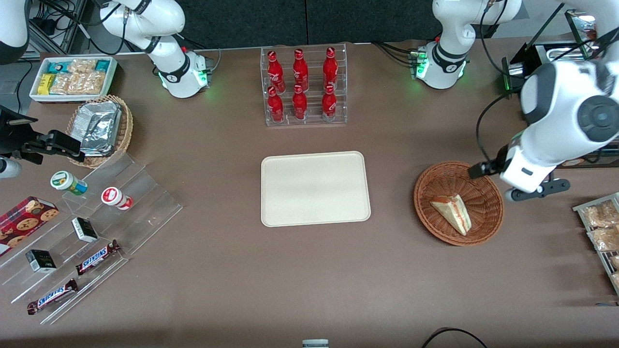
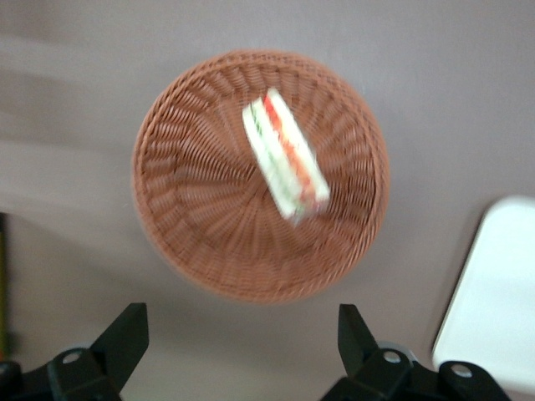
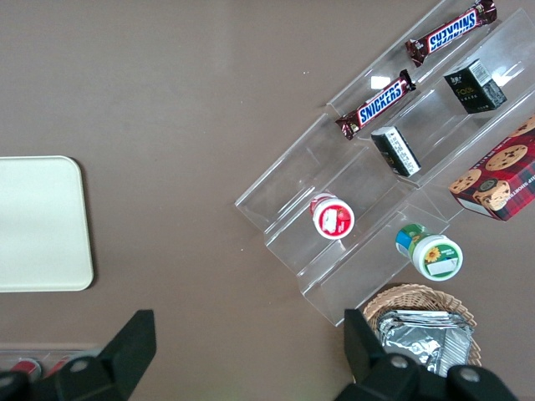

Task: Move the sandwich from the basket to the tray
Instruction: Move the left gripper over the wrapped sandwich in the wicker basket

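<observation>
Left gripper (image 2: 238,338) hangs above the table just off the basket (image 1: 486,186) rim, fingers (image 2: 125,334) spread wide w/ nothing between them. Sandwich (image 1: 452,212) lies in the basket, nearer its 5 o'clock rim in front view, filling edge (image 2: 292,146) showing red-orange & green. Tray (image 1: 315,188) sits bare beside the basket toward the parked arm's end, approx. 9 o'clock of it; the two are apart.
</observation>
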Controlling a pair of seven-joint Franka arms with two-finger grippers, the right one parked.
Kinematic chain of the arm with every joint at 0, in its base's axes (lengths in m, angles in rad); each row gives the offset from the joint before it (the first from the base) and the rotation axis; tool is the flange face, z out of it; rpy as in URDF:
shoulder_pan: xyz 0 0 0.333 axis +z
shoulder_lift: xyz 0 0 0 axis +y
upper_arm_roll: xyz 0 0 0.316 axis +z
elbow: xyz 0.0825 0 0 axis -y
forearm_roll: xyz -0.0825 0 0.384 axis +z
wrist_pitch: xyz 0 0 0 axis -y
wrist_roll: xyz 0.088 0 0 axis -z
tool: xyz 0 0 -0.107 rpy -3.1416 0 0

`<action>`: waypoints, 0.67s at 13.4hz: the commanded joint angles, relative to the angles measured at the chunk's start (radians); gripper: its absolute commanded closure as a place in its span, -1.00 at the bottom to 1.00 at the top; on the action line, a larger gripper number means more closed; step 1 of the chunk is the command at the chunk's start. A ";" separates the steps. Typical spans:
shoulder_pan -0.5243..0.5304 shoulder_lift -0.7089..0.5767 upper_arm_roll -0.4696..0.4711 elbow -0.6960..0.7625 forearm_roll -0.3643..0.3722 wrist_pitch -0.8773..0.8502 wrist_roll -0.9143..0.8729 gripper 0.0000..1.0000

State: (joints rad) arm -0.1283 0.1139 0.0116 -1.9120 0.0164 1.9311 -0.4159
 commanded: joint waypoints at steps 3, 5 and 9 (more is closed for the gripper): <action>-0.019 0.049 -0.001 -0.146 0.005 0.296 -0.274 -1.00; -0.022 0.081 -0.001 -0.176 0.005 0.385 -0.310 -1.00; -0.037 0.125 -0.001 -0.222 0.005 0.506 -0.322 -1.00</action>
State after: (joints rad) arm -0.1561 0.2310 0.0056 -2.1191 0.0164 2.3981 -0.7135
